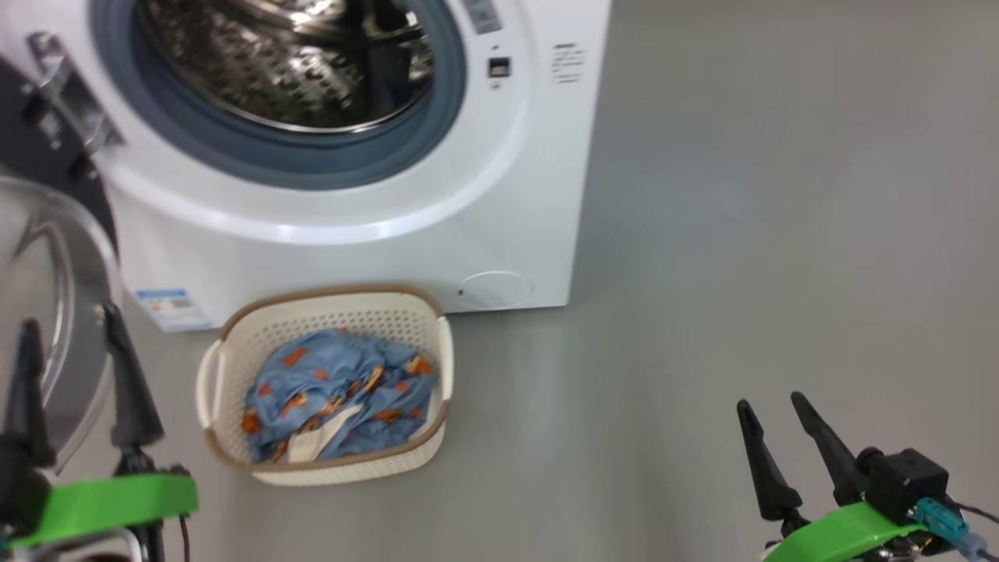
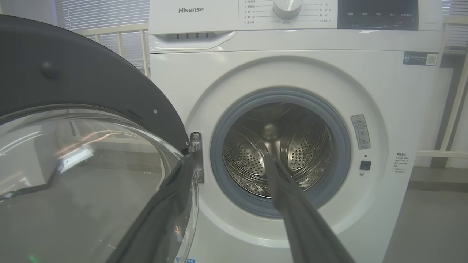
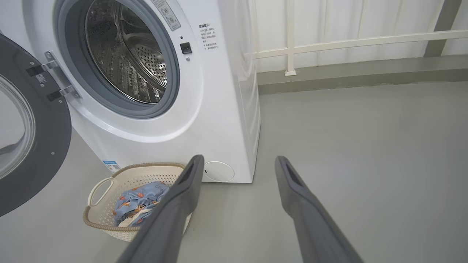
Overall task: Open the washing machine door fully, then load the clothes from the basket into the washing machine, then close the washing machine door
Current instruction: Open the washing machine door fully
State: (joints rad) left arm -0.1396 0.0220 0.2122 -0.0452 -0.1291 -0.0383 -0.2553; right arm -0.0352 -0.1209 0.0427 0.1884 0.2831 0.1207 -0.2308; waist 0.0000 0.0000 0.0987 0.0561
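The washing machine [image 1: 507,195] stands with its door [image 1: 47,257] swung wide to the left, baring the steel drum [image 2: 310,142]. On the floor before it sits the basket [image 1: 328,295], with the clothes [image 1: 335,390] heaped inside. My left gripper [image 1: 69,320] is open at the lower left, close in front of the door's glass bowl [image 2: 73,164], with nothing between its fingers. In the left wrist view the left gripper [image 2: 229,144] points at the drum. My right gripper [image 1: 769,400] stands open over bare floor, right of the basket [image 3: 109,226] and the clothes [image 3: 140,197].
Grey floor [image 1: 780,234] stretches open to the right of the machine. A white railing [image 3: 347,40] runs along the wall behind it. The door's black rim [image 3: 36,146] juts out on the left, level with the drum opening.
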